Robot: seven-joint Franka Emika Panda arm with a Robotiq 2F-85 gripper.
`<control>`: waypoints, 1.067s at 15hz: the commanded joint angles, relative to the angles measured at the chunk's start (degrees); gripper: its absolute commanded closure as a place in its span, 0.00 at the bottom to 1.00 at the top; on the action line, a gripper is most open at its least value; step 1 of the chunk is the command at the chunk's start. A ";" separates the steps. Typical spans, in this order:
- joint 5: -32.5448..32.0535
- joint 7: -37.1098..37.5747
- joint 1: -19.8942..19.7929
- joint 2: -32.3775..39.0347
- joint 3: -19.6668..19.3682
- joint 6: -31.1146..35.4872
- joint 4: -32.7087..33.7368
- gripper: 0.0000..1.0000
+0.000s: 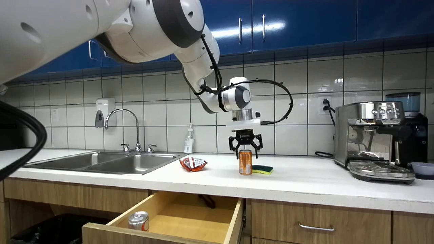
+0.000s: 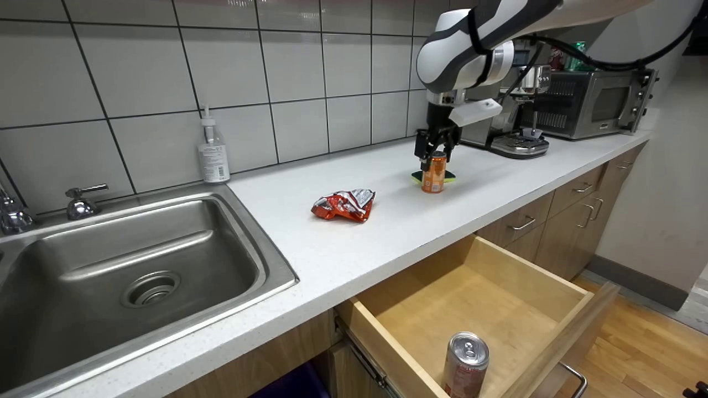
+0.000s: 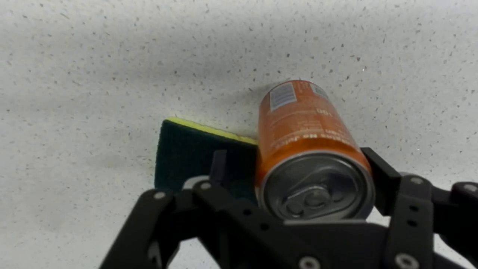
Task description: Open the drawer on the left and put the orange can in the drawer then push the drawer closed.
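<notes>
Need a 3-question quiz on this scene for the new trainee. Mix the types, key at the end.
1. Multiple choice. Which of these lies on the counter close by the orange can?
a) a knife
b) a sponge
c) a plate

2. True or false. The drawer is open and a second can stands in it.

3. Short answer. Is the gripper open or shut, and what in the wrist view shows it?

Key
1: b
2: True
3: Open; a gap shows between one finger and the orange can.
</notes>
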 commanded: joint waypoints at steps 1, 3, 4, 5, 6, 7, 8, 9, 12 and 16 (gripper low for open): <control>-0.62 -1.83 -1.45 1.97 1.62 -2.85 4.24 0.42; -0.72 -1.92 -1.35 2.26 1.76 -3.15 4.65 0.58; -0.76 -1.94 -1.33 2.34 1.79 -3.36 4.84 0.61; -0.82 -1.95 -1.28 2.41 1.79 -3.54 4.97 0.61; -0.88 -1.95 -1.24 2.38 1.76 -3.59 4.96 0.61; -0.91 -1.93 -1.18 2.16 1.77 -3.48 4.75 0.61; -0.92 -1.92 -1.13 1.75 1.77 -3.05 4.36 0.61; -0.84 -1.94 -1.14 1.34 1.85 -2.79 3.97 0.61; -0.79 -1.80 -0.98 -0.01 1.95 -1.80 2.64 0.61; -0.76 -1.49 -0.63 -2.07 2.11 -0.61 0.90 0.61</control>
